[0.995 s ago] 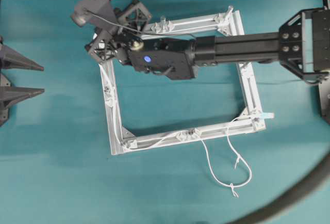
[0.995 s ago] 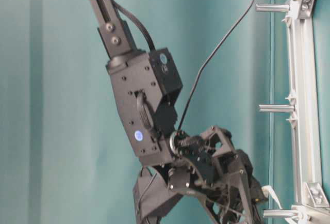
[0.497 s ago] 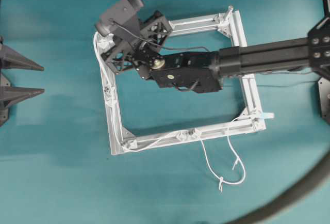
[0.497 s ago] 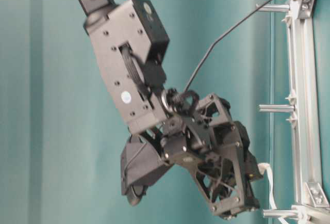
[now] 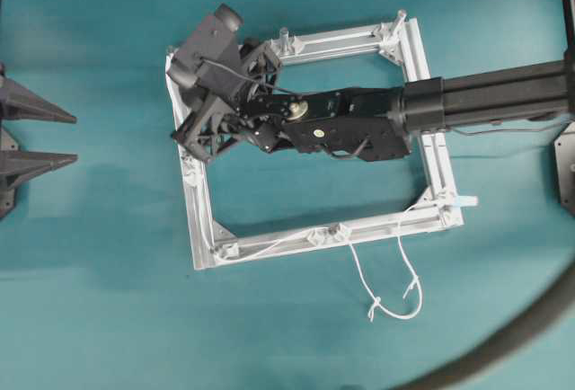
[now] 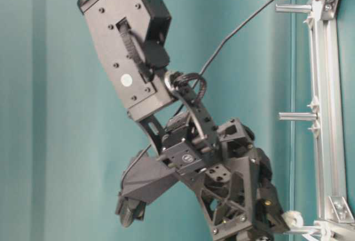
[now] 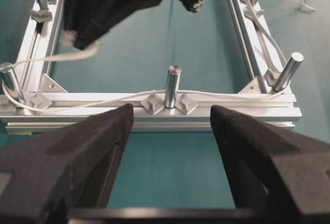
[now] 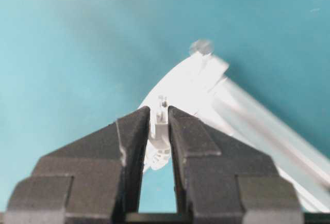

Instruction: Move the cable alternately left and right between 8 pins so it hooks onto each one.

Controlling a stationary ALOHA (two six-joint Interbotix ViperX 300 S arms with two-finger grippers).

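The right gripper [image 8: 157, 118] is clamped on the cable's [image 8: 159, 131] plug end, pinched between its two black fingers [image 8: 131, 131], and hangs over the frame's [image 5: 431, 161] top-left corner in the overhead view. From there the cable [image 5: 391, 269] runs down the left rail, along the bottom rail to its middle pin, then trails off in a loose loop on the teal table [image 5: 108, 318] below the frame and goes up to the bottom-right corner. The left gripper [image 7: 172, 131] stands wide apart and empty at the left, facing the left rail's middle pin [image 7: 172, 85], with the cable passing behind it.
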